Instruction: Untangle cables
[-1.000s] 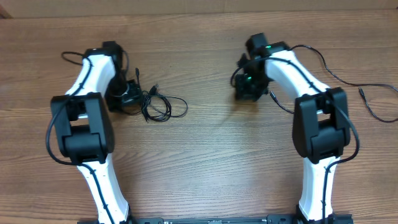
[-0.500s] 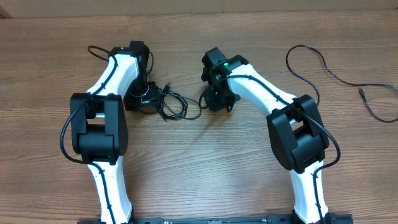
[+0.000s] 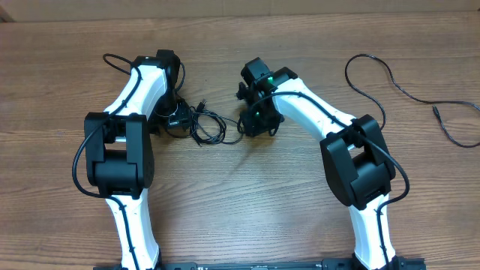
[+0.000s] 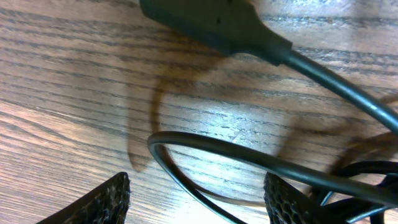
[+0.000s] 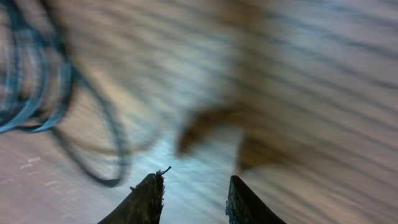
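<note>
A small tangle of thin black cables (image 3: 207,129) lies on the wooden table left of centre. My left gripper (image 3: 175,118) sits at the tangle's left end, low over the wood. In the left wrist view the left gripper (image 4: 198,182) stands open, with one cable loop (image 4: 205,144) lying loose between its fingers and a black plug (image 4: 211,22) just ahead. My right gripper (image 3: 254,122) hovers at the tangle's right end. The right wrist view is blurred: the right gripper (image 5: 196,179) is open and empty, with cable loops (image 5: 37,93) to its left.
Another thin black cable (image 3: 390,75) snakes across the table's right side, its plug end (image 3: 436,111) near the right edge, apart from both arms. Thicker black wires run along each arm. The table's front half holds only the arm bases.
Both arms swung toward the middle; the left one dragged the tangle to the right, and the right one came left to the tangle's end. The right jaws have spread wider.
</note>
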Motion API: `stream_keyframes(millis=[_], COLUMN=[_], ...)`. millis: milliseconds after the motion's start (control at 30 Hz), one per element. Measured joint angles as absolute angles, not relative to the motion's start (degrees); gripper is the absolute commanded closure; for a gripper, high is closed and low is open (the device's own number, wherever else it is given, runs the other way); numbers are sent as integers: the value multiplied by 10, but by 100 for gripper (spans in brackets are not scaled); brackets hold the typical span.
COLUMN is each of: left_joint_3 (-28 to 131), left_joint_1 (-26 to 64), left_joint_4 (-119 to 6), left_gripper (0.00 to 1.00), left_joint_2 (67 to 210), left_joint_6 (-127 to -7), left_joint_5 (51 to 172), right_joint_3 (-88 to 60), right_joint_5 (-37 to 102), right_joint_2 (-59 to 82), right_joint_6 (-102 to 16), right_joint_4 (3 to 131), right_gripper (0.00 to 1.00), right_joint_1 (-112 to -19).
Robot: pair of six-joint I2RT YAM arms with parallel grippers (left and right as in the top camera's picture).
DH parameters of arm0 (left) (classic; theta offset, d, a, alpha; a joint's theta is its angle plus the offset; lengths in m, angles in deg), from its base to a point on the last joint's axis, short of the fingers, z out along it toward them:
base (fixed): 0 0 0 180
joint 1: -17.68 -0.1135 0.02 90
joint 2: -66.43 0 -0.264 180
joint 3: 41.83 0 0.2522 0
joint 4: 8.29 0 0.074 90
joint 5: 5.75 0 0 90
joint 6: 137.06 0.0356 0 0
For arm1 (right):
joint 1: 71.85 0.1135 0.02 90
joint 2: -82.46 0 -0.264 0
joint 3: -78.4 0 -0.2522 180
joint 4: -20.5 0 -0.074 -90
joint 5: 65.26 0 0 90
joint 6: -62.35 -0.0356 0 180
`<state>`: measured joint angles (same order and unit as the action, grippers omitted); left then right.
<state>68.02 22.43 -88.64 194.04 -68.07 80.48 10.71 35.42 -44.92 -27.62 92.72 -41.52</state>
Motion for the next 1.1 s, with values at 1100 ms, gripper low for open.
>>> stream_keyframes(millis=[1100], left_joint_3=[680], left_joint_1=[224], left_joint_4=[-898], left_gripper=[30], left_joint_2=[1940], left_joint_6=[-692], left_joint_5=[774], right_joint_3=[107], right_joint_5=[411], right_joint_2=[-484], right_joint_6=[-407], right_joint_4=[742], right_gripper=[67], right_joint_1=[-345])
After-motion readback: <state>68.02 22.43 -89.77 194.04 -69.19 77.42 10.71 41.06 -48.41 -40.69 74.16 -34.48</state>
